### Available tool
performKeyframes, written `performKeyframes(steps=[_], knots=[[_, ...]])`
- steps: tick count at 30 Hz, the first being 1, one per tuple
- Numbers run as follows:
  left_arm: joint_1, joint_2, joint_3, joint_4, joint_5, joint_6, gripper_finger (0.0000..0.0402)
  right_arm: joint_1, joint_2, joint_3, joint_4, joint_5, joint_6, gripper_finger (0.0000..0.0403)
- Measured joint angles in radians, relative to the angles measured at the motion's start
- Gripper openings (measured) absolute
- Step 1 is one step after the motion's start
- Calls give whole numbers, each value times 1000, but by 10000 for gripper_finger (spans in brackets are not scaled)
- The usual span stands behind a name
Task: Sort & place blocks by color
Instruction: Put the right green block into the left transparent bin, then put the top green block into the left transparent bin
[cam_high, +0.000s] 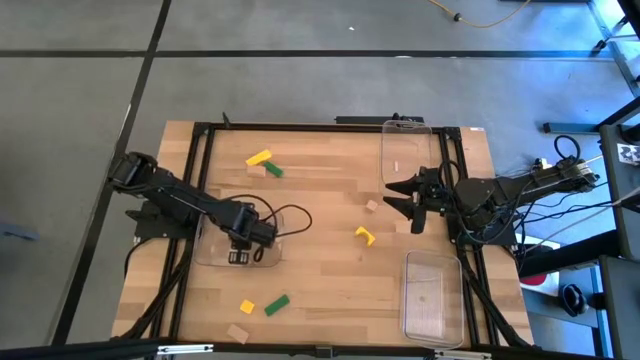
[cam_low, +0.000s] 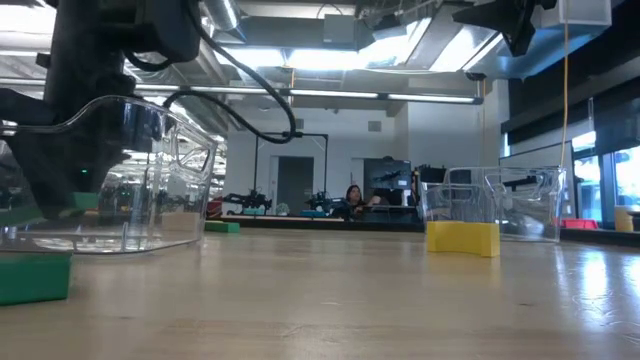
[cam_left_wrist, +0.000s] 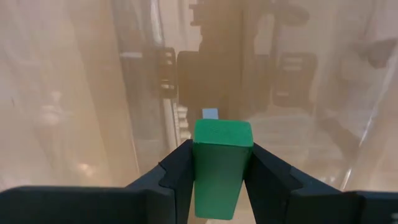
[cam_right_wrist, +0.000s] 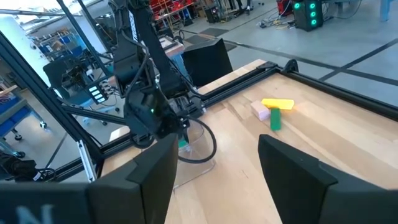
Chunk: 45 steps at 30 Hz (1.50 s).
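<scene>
while the high view looks straight down, the left gripper (cam_high: 239, 256) hangs over the clear tray (cam_high: 262, 258) at the table's left edge; loose blocks sit in a far cluster (cam_high: 264, 164), a near cluster (cam_high: 262, 305), plus a yellow piece (cam_high: 365, 236) and a tan one (cam_high: 371, 205) mid-table. right gripper (cam_high: 405, 199) waits near the right-hand trays (cam_high: 432, 292), jaws spread, nothing in them. low view: tray wall (cam_low: 130, 180) with the left arm inside it, a green block (cam_low: 35, 277) outside on the table, the yellow piece (cam_low: 462, 237) further right. left wrist view: fingers (cam_left_wrist: 179, 174) pinch a green block (cam_left_wrist: 219, 163) by its long flat sides above the tray floor. looks like light, stiff painted wood, probably slick, so grip parallel faces mid-length. right wrist view: own jaws wide, far cluster (cam_right_wrist: 273, 112) ahead.
</scene>
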Motion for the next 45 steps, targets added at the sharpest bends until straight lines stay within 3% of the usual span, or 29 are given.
performKeyframes(steps=[5,15,21,26,32,35,41,45], knots=[[33,0,0,1,34,-2,130,0,0,0,-3,0,0,225],[72,0,14,-37,71,-2,216,0,0,0,-2,0,1,225],[103,-22,145,-282,103,4,229,0,0,0,-2,0,1,225],[112,-176,274,-315,10,-8,227,0,0,0,-2,0,0,225],[177,-468,278,-12,-161,-66,226,0,0,1,-2,0,-1,225],[222,-600,224,181,-188,-52,226,0,0,1,1,0,0,225],[275,-794,-7,668,-179,0,226,0,0,1,4,0,-58,225],[273,-855,-172,881,-180,-5,226,0,0,1,5,-1,-82,225]])
